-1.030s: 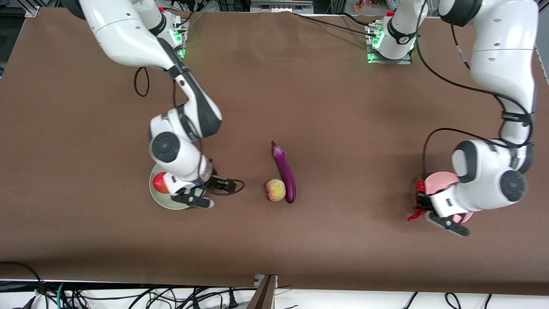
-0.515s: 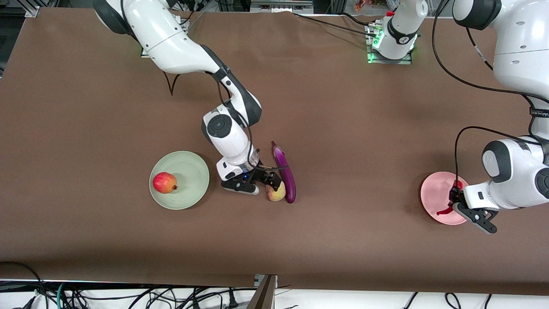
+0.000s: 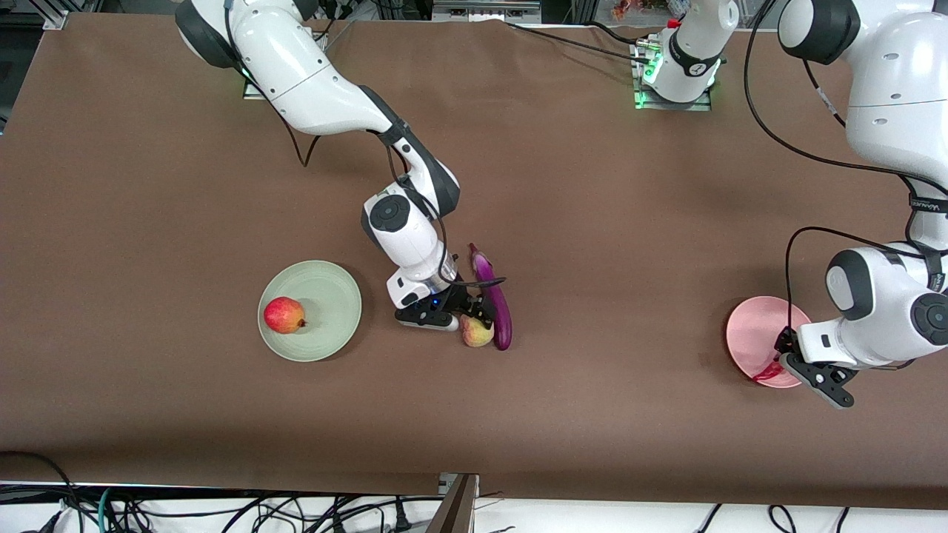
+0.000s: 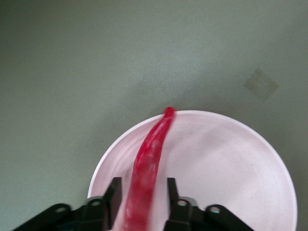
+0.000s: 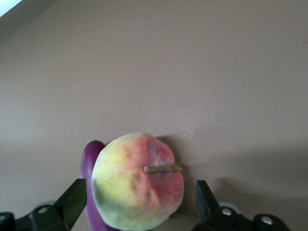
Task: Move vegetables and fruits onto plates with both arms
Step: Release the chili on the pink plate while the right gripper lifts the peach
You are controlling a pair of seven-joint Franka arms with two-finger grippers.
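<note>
Right pincer (image 3: 474, 317): down at the peach near the middle of the desk, jaws spread wide, one finger (image 5: 72, 199) on each side of the fruit, neither pressing on it in the right wrist view.
Peach (image 3: 478, 332): on the bare desk, pale yellow with a pink blush and a short stem, touching the eggplant at its side.
Eggplant (image 3: 494, 300): long, glossy purple, lying on the desk with its dark stem tip pointing toward the arms' bases and its blunt end toward the front edge.
Left pincer (image 3: 786, 354): low over the pink plate near the left arm's end of the desk, jaws partly apart, with a narrow gap on both sides of the chili in the left wrist view; whether the fingers (image 4: 114, 195) touch it I cannot tell.
Chili pepper (image 4: 147, 171): red, curved, lying across the pink plate, its thin tip reaching the rim.
Pink plate (image 3: 748, 329): flat on the desk, partly covered by the left arm's wrist.
Green plate (image 3: 333, 300): on the desk toward the right arm's end, well apart from the peach.
Red fruit (image 3: 284, 315): round, sitting in the green plate close to its rim.
</note>
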